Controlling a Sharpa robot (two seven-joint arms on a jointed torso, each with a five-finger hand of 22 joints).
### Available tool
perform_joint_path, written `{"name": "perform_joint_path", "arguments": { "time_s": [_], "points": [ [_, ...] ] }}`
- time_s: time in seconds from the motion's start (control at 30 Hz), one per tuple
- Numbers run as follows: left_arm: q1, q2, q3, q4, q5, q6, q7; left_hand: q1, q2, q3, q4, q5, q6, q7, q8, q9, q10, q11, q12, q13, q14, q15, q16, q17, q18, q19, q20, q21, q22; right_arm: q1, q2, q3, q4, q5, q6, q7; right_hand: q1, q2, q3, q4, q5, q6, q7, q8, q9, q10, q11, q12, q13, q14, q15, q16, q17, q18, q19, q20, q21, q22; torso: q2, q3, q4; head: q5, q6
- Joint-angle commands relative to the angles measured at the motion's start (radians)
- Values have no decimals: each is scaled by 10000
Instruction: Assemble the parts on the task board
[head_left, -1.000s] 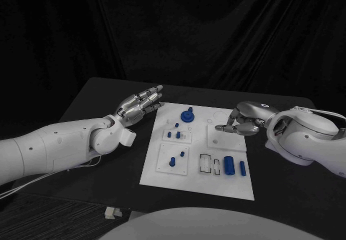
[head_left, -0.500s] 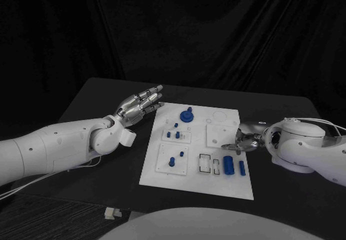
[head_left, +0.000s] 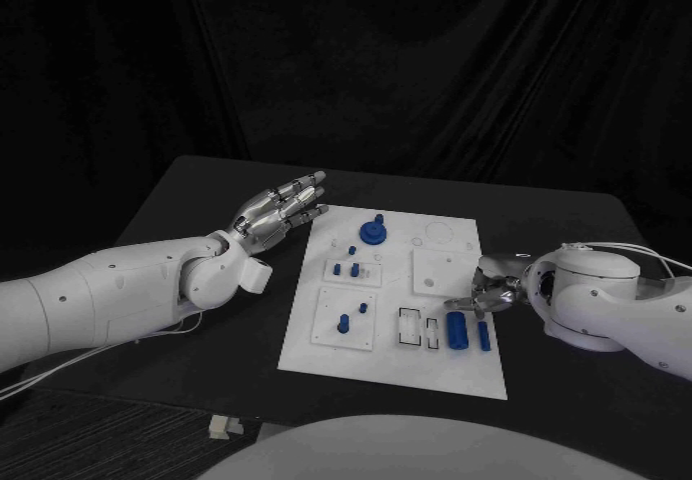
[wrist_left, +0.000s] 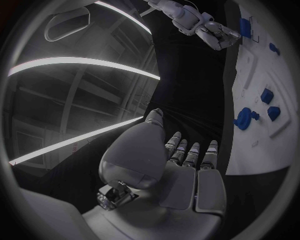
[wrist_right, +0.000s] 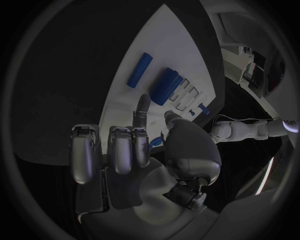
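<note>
The white task board (head_left: 404, 365) lies in the middle of the table. A thick blue cylinder (head_left: 457, 330) and a thin one (head_left: 485, 336) lie near its right edge. My right hand (head_left: 488, 291) hovers just beyond them, fingers curled. In the right wrist view, thumb and one finger are apart, holding nothing, above the board (wrist_right: 156, 40), close to the thick cylinder (wrist_right: 165, 85). My left hand (head_left: 281, 210) hangs off the board's far left corner, fingers spread and holding nothing. A blue gear (head_left: 372, 234) stands at the far side.
Small blue pegs (head_left: 346, 268) stand in a square plate on the board's left half, and other pegs stand farther from me. Two empty rectangular slots (head_left: 420, 329) sit left of the thick cylinder. Black table surrounds the board.
My right hand has moved from the far right square plate toward me along the board's right edge, stopping by the two cylinders. The left hand has not moved.
</note>
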Motion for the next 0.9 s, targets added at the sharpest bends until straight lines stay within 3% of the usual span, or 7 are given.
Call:
{"name": "perform_joint_path", "arguments": {
  "time_s": [0.03, 0.2, 0.6, 0.9],
  "points": [
    [-19, 24, 10, 3, 11, 144, 74, 20, 111, 54, -19, 55, 21, 28, 65, 14, -34, 63, 8, 6, 5, 91, 16, -9, 165, -4, 44, 17, 8, -53, 26, 2, -9, 88, -6, -275, -13, 13, -67, -19, 0, -115, 8, -109, -8, 1045, -23, 24, 2630, 1039, 3, 25, 2631, -52, 869, -61, -6, 2500, 0, -1, 0, 18, -2],
    [-22, 16, 10, -3, 11, 146, 68, 25, 119, 55, -23, 59, 20, 24, 68, 14, -34, 80, 5, 5, 5, 96, 15, -10, 164, -4, 45, 17, 3, -134, 83, 2, -52, 152, -176, -234, 219, 32, -70, -34, 225, -239, 85, -390, -29, 1045, 43, 24, 2630, 1039, 64, 25, 2631, -33, 828, -8, -70, 2474, 0, -1, -1, 46, -2],
    [-40, 37, 10, -52, 11, 175, 0, 12, 123, 48, -11, 46, 12, 26, 68, 12, -34, 88, -1, 4, 4, 100, 12, -11, 164, -4, 46, 16, 1, -318, 200, 2, -116, 181, -494, -179, 330, -52, -145, -25, 399, -374, 170, -673, -69, 1045, 106, 24, 2630, 1039, 121, 25, 2631, -5, 770, 46, -166, 2436, 0, 0, 4, 10, -2],
    [-54, 47, 10, -75, 11, 192, -44, 9, 125, 46, -8, 45, 7, 28, 67, 12, -34, 91, -4, 4, 2, 99, -2, -16, 164, -4, 46, 17, 2, -416, 270, 2, -163, 183, -460, -221, 441, -321, -317, -1, 545, -732, 320, -1000, 14, 1045, 238, 24, 2630, 1039, 226, 25, 2631, 33, 691, 144, -302, 2383, 1, 0, 0, 18, -2]
  ]
}}
